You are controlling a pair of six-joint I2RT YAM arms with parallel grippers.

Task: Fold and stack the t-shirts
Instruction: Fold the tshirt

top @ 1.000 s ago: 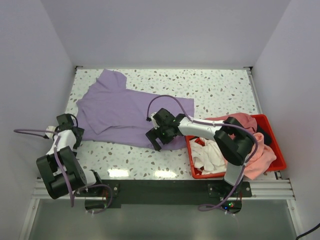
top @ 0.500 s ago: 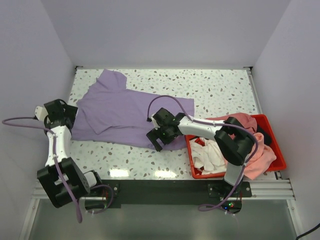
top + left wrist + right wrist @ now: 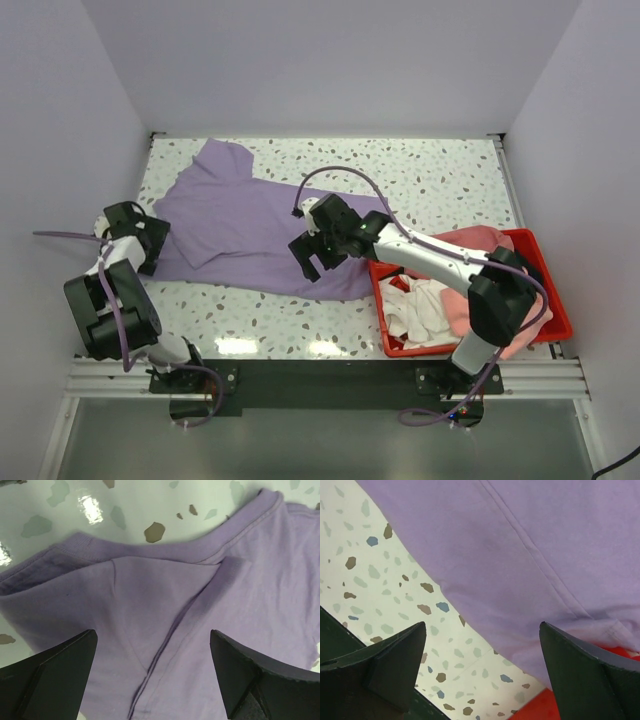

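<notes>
Lavender t-shirt [image 3: 250, 225] lay spread but rumpled over the left and centre of the speckled table [image 3: 440, 180]. One sleeve reached toward the upper left. Its lower right corner sat just beside the red bin [image 3: 556, 318]. The bin held the others: a white shirt [image 3: 420, 310] and a salmon pink shirt [image 3: 490, 238] heaped at its far side.

Left gripper [image 3: 148, 240] stood at the shirt's left edge, jaws spread wide, nothing in them. Its wrist view showed a doubled-over flap and a seam between the fingers.

Right gripper [image 3: 318, 260] stood over the shirt's lower edge near frame centre, likewise wide apart and empty. The hem ran diagonally between its fingers, with bare table to the lower left.

Judged step: catching two edges to flatten the shirt before folding.
- Height above the cloth was hard to read from the wrist views, so descend slowly.
- Put one finger under the edge and pinch cloth only.
- On the left, take the outer edge rather than the doubled flap, or the crease travels along.
- Draw apart gently, away from the bin.
</notes>
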